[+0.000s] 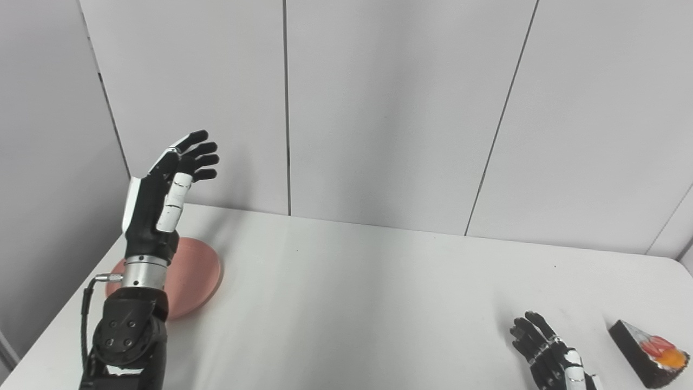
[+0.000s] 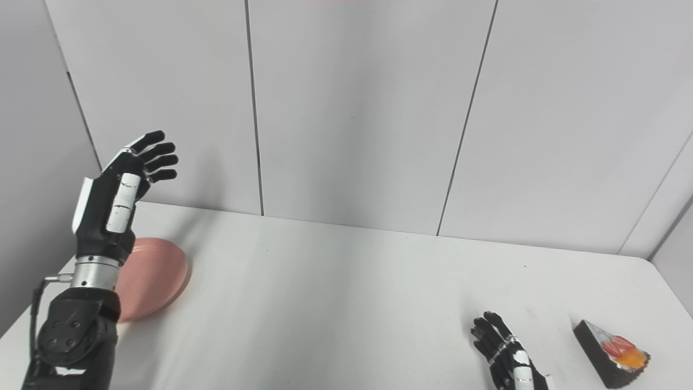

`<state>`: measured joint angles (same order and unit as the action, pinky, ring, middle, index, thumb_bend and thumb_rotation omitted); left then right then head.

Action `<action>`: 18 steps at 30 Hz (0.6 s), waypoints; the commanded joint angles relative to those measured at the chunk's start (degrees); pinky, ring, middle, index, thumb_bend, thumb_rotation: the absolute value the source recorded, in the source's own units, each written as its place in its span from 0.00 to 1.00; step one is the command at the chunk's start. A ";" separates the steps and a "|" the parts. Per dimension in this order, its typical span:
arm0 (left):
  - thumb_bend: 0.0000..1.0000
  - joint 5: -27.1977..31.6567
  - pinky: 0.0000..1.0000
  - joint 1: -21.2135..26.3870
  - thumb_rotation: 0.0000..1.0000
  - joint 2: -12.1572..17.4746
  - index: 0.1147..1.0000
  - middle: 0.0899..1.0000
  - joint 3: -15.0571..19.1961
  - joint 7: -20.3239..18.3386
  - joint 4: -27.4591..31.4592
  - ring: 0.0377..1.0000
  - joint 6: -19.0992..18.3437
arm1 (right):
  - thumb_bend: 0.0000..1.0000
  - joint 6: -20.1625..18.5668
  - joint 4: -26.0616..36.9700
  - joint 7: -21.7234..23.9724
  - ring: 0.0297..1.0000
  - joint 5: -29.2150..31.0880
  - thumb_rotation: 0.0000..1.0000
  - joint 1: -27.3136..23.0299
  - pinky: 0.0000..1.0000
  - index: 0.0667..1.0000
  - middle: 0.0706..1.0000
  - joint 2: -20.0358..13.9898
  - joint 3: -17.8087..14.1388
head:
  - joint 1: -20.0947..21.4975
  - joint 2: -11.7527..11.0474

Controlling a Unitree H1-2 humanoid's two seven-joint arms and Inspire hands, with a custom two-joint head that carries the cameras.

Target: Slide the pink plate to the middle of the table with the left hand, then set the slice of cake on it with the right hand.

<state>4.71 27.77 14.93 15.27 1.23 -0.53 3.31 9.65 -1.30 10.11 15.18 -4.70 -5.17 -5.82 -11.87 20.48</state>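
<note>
A pink plate point(image 1: 195, 276) lies at the left edge of the white table point(image 1: 352, 303), partly hidden behind my left forearm. My left hand point(image 1: 168, 187) is raised above the plate, open, fingers spread and pointing up and right, touching nothing. A wedge of dark cake point(image 1: 647, 352) with red and orange topping sits near the front right of the table. My right hand point(image 1: 547, 352) rests open on the table just left of the cake, a small gap apart from it, holding nothing. The same cake point(image 2: 612, 352) and right hand point(image 2: 506, 352) show in the right eye view.
Grey wall panels point(image 1: 379, 108) stand behind the table and along its left side, close to the plate. The table's right edge runs just past the cake. White tabletop spreads between the plate and the right hand.
</note>
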 commanded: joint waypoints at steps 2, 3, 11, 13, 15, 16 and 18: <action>0.86 0.94 0.75 2.78 0.85 2.83 0.75 0.78 1.51 0.49 -2.16 0.76 1.85 | 0.71 0.64 -0.74 0.56 0.83 0.50 0.95 1.64 0.88 0.82 0.82 0.66 0.62 | -0.01 0.09; 0.86 1.22 0.79 2.83 0.85 3.23 0.78 0.81 1.85 0.43 -2.93 0.78 1.71 | 0.70 0.62 -0.64 0.62 0.84 0.49 0.97 1.68 0.89 0.83 0.83 0.57 0.71 | 0.03 0.21; 0.85 3.78 0.85 4.42 0.88 9.19 0.83 0.86 3.35 -2.03 -12.69 0.85 2.28 | 0.70 -0.45 0.47 -0.20 0.83 0.45 0.97 2.16 0.88 0.82 0.82 0.48 0.64 | -0.15 0.73; 0.81 4.53 0.83 5.16 0.90 10.34 0.85 0.87 3.72 -2.35 -15.70 0.86 2.86 | 0.70 -0.61 0.57 -0.15 0.83 0.70 0.95 2.21 0.88 0.81 0.81 0.37 0.55 | -0.22 0.82; 0.82 5.37 0.83 5.72 0.90 10.94 0.85 0.87 4.16 -2.66 -18.03 0.86 3.03 | 0.70 -0.48 0.57 -0.04 0.83 0.60 0.96 2.24 0.88 0.81 0.81 0.21 0.58 | -0.31 0.88; 0.84 5.79 0.83 5.97 0.90 11.21 0.84 0.87 4.42 -2.80 -19.15 0.86 3.03 | 0.70 -0.37 0.54 0.03 0.83 0.55 0.96 2.24 0.88 0.81 0.82 0.15 0.61 | -0.31 0.88; 0.87 6.91 0.82 6.35 0.89 11.97 0.82 0.87 4.88 -3.57 -22.08 0.86 3.08 | 0.69 -0.10 0.49 0.21 0.83 0.62 0.96 2.26 0.88 0.82 0.82 0.01 0.63 | -0.32 0.94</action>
<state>10.60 31.33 24.86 19.72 -1.41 -22.49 4.48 9.41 -0.31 9.88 15.20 -3.80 -5.44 -5.41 -12.22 21.36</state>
